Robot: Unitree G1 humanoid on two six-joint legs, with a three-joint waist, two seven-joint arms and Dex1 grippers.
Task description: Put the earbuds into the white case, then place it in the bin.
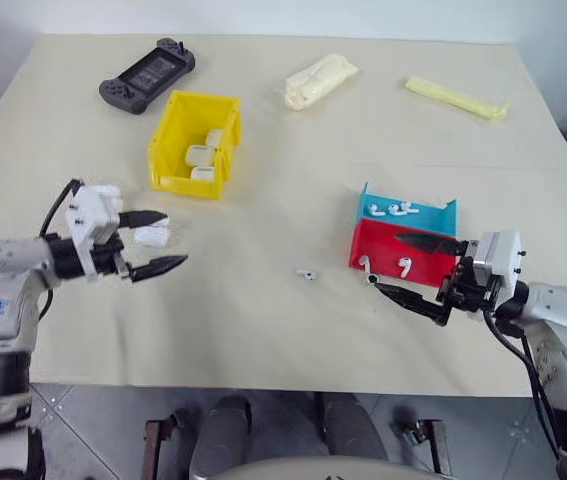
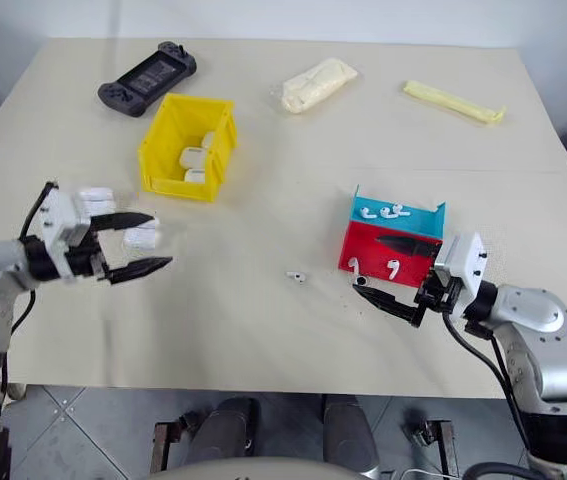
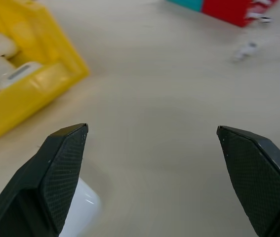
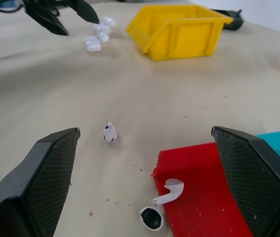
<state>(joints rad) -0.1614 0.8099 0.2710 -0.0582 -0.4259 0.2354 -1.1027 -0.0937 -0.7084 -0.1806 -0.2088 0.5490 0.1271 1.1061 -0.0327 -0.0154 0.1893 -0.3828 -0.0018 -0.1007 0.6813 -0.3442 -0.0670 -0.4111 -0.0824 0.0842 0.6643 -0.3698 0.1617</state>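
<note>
Landmark: the bin (image 1: 195, 142), bright yellow, standing on the cream table (image 1: 283, 320) with its low front lip toward the robot. Inside it, several white cases (image 1: 201, 158) lying close together.

Toward the robot and slightly to the left of the bin, the left gripper (image 1: 159, 243), fingers spread wide, holding nothing. Between and just behind those fingers, on the table, an open white case (image 1: 151, 236) — near the upper finger, whether touching cannot be told. In the left wrist view, a glossy white corner of that case (image 3: 83, 210) tucked beside one finger (image 3: 63, 170), the bin's yellow wall (image 3: 36, 91) beyond.

Well to the right of the bin and nearer the robot, a red tray (image 1: 403, 255) with a blue tray (image 1: 408, 209) right behind it. White earbuds (image 1: 395, 209) in the blue tray; two more earbuds (image 1: 403, 265) in the red one.

Between the bin and the red tray, closer to the tray, a loose earbud (image 1: 307, 273) alone on the table.

At the red tray's front, the right gripper (image 1: 400, 265), likewise wide and empty, one finger over the tray, the other just off its front edge. In the right wrist view, one earbud (image 4: 169, 191) at the tray's corner between the fingers, the loose earbud (image 4: 110, 132) farther out.
</note>
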